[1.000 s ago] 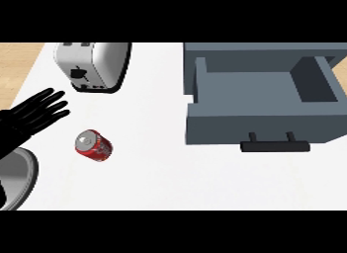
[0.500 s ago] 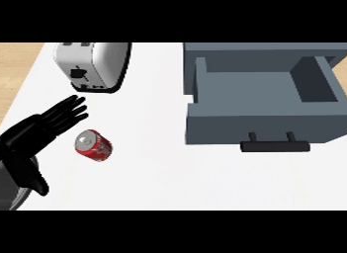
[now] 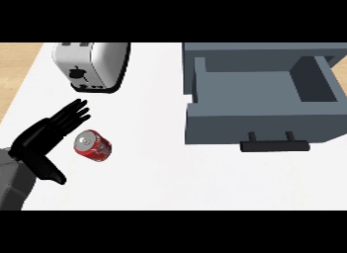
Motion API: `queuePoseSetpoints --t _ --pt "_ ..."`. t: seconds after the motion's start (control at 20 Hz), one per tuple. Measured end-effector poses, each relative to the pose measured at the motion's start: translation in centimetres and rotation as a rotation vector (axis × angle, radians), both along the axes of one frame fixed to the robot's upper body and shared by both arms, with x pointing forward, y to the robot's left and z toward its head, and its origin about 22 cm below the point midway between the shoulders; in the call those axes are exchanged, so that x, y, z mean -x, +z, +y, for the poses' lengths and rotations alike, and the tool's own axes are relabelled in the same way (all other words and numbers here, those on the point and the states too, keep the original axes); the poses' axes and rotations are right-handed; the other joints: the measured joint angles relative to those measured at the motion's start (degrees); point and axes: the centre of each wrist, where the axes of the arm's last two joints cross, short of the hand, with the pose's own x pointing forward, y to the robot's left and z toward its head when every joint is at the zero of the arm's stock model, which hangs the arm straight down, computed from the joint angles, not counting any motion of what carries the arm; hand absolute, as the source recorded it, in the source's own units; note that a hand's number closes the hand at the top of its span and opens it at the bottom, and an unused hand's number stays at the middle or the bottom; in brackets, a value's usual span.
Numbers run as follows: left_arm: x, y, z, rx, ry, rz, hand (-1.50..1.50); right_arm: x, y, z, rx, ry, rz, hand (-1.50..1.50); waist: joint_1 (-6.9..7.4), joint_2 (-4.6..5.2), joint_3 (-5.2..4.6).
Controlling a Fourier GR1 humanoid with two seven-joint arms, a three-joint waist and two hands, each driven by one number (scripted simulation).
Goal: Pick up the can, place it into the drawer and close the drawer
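Red can (image 3: 93,146), grey drawer (image 3: 267,101), silver toaster (image 3: 91,64)

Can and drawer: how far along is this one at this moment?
Nothing is finished yet. The drawer stands pulled open with nothing visible inside. The can stands upright on the counter, unheld. In hand: the left hand, fingers straight, sits just left of the can, about to take it. Left to do: grasp, carry it to the drawer, release, push the drawer shut. The right hand is out of view.

Bare counter (image 3: 161,163) is seen between the can (image 3: 93,146) and the open drawer (image 3: 267,94). The toaster (image 3: 92,65) stands well behind. The drawer's inside is unobstructed; its handle (image 3: 274,145) projects forward.
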Motion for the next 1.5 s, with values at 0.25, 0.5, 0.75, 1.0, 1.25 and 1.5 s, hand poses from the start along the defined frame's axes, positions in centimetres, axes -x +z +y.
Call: queuePoseSetpoints --t 0.25,0.5,0.75,1.0,1.25,1.5 --pt "-0.3 -1.6 1.7 -0.018 0.022 0.015 -1.5 0.5 0.1 -0.5 0.002 0.002 -0.012 -1.5 -0.15 0.04 0.0" --pt "-0.1 -3.8 2.4 -0.067 0.054 0.054 -1.5 0.6 0.2 -0.3 -0.001 0.012 -0.01 -1.5 -0.33 0.11 -0.03" --pt "0.2 -5.6 1.9 -0.087 0.065 0.091 -1.5 0.9 0.8 -0.2 -0.001 0.008 -0.014 -1.5 -0.34 0.1 -0.06" --pt "0.3 -6.9 1.4 -0.093 0.079 0.117 -1.5 1.3 0.9 -0.6 -0.007 0.015 -0.006 -1.5 -0.68 0.22 -0.1" --pt "0.3 -8.0 0.2 -0.081 0.069 0.143 -1.5 1.2 0.8 -0.6 -0.008 0.01 -0.007 -1.5 -0.74 0.29 -0.1" --pt "-0.3 -8.1 -0.4 -0.05 0.071 0.17 -1.5 1.3 1.2 -0.3 -0.009 0.016 -0.008 -1.5 -0.69 0.27 -0.1"
